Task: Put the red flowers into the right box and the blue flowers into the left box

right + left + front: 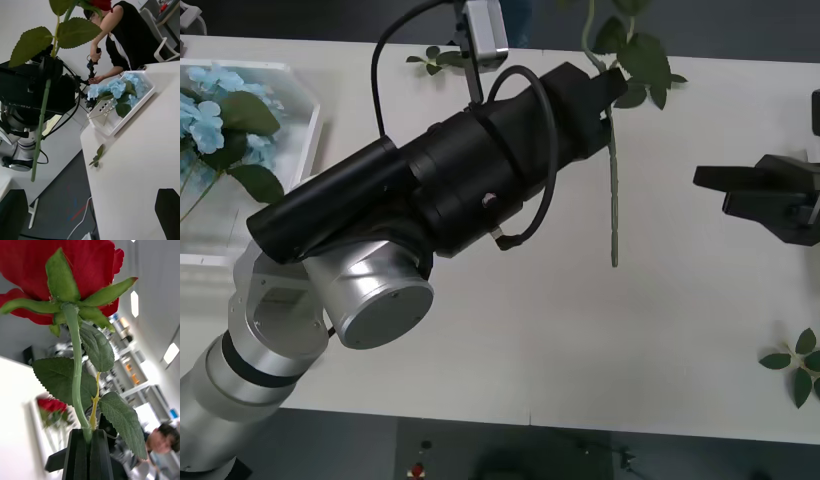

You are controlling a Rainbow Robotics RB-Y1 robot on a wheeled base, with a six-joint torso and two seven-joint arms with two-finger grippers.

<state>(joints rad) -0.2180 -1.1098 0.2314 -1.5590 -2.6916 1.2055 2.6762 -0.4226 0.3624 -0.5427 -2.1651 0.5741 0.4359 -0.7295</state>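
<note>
My left gripper (608, 95) is raised over the table's far middle, shut on the stem of a red flower (56, 270). The black fingers (78, 453) clamp the green stem (614, 200) below its leaves, and the stem's free end hangs above the table. The bloom (99, 3) points up and away. The left box (305, 120) sits at the far left with blue flowers (205, 115) inside. Behind the held rose, another red flower (50, 405) lies in a white box (33, 420), blurred. My right gripper (715, 190) waits open at the right edge, holding nothing.
A loose green leaf sprig (435, 58) lies near the table's far edge, another (795, 365) at the front right. My left arm (430, 200) spans the table's middle. The tabletop between the hanging stem and the right gripper is bare white.
</note>
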